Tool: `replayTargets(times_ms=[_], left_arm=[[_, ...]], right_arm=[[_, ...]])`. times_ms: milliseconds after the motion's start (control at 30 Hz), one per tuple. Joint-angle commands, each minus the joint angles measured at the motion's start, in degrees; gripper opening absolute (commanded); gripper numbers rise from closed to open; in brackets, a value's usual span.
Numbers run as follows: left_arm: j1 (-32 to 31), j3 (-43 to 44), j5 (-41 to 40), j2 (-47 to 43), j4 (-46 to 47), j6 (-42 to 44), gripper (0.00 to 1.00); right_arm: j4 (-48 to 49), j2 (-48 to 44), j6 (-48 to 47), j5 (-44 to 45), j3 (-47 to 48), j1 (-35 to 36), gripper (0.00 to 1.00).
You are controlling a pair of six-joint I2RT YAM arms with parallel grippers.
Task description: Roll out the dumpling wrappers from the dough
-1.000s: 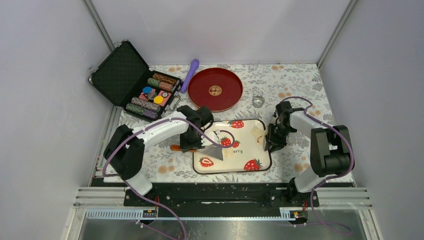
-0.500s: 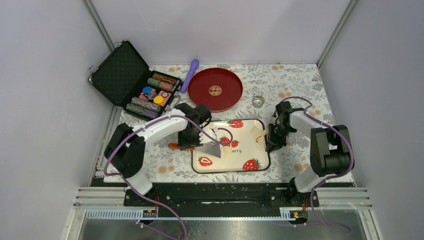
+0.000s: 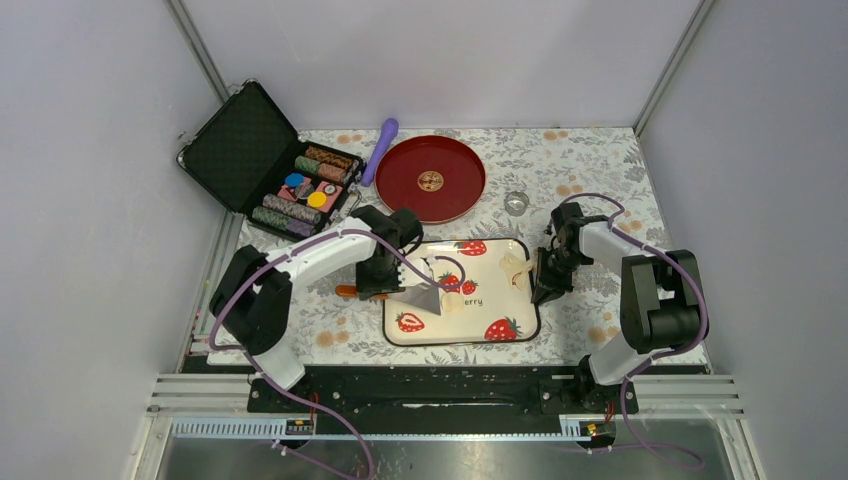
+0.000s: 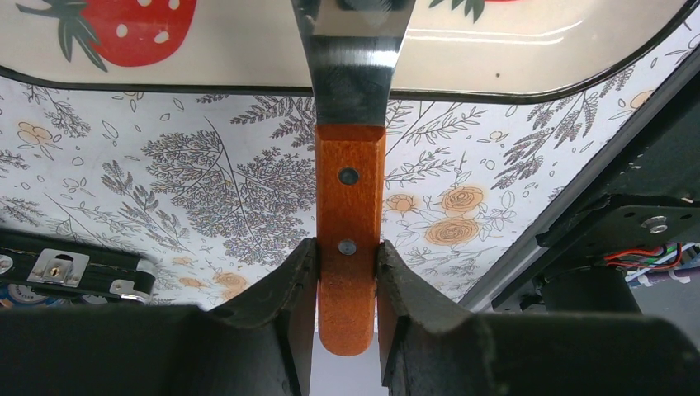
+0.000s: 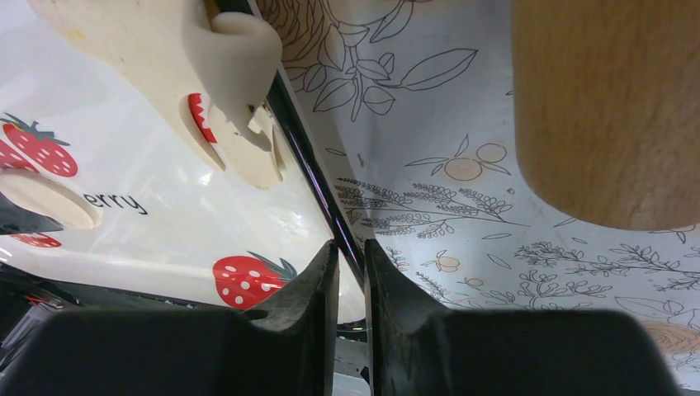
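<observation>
Just ahead of the right gripper (image 5: 349,247) and a bit to its left, the dough (image 5: 206,91) sits on the strawberry tray (image 5: 307,153), close to the dark rim. That gripper's fingers are nearly together with the rim running into the gap, so I read it as pinching the tray edge. What's new: compared with a second back, the tray sits a touch further left and the left arm has nudged along with it, but the last half second shows basically no movement. To me that's tray positioning, not rolling. The wooden roller (image 5: 603,107) lies off the tray to the right of those fingers, in nobody's grip, so this lump is probably yet to be rolled. The dough is a flattened, ragged piece with a thicker blob on top. Its long axis runs roughly along the rim, with the near end pointing back toward the right fingers. One dumpling wrapper (image 5: 45,200) lies further left on the tray. The left gripper (image 4: 347,246) is clamped on the wooden handle of a scraper (image 4: 350,198), with the blade reaching straight out from the fingers over the tray.
</observation>
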Motion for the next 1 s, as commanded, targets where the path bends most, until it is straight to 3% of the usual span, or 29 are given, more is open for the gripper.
replayTargets(times_ms=[0, 967], left_arm=[[-0.4, 2.8, -1.6, 1.1, -0.6, 1.1, 0.00], [-4.9, 7.5, -3.1, 6.3, -1.7, -0.1, 0.00]], right_arm=[[0.0, 0.1, 0.2, -0.9, 1.0, 0.5, 0.18], [0.1, 0.2, -0.1, -1.1, 1.0, 0.5, 0.16]])
